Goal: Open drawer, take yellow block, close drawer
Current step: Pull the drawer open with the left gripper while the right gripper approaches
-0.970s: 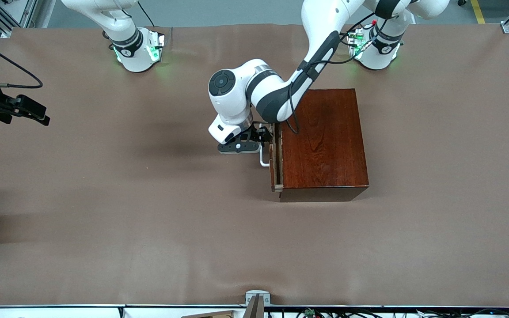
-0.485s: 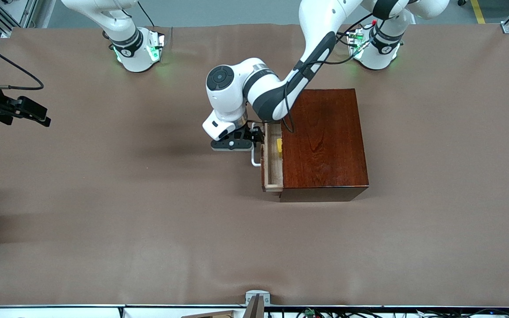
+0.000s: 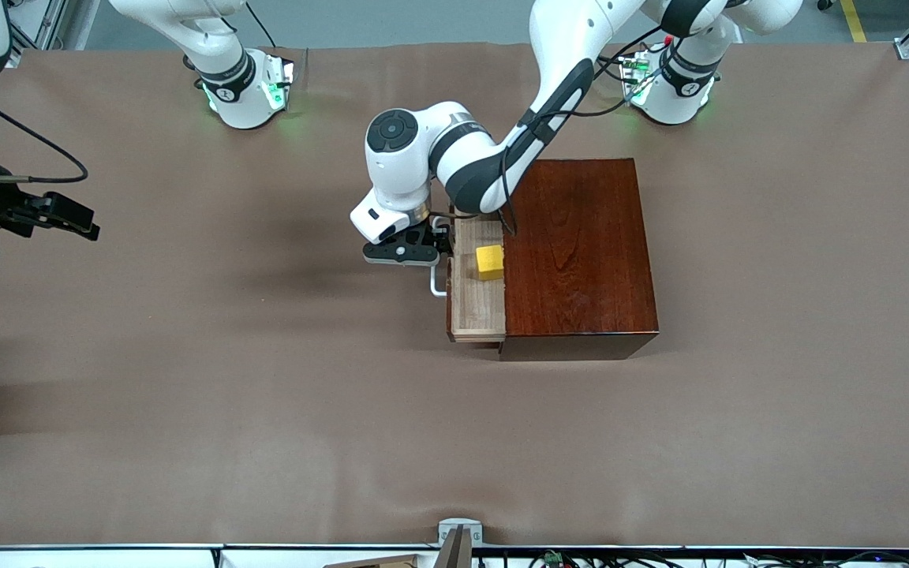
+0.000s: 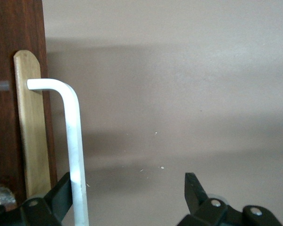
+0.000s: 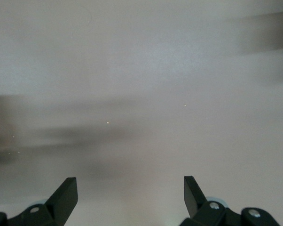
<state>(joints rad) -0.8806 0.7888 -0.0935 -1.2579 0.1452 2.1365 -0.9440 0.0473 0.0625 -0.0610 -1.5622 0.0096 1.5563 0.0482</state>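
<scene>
L pincer [image 3: 423, 254], fingers spread, hooks the handle [image 3: 437, 282] mid-frame, w/ drawer [image 3: 476, 304] out exposing yellow block [image 3: 489, 261]; R pincer [image 3: 68, 213] waits, released, at frame's far-left edge.

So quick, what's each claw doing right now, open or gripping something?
Left gripper: open, one finger hooked against the drawer's white handle.
Right gripper: open, holding nothing, waiting over the table.

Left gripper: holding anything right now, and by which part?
Nothing clamped. The left gripper is open, one of its fingers hooked against the bar of the drawer handle. The right gripper is open over bare table.
</scene>
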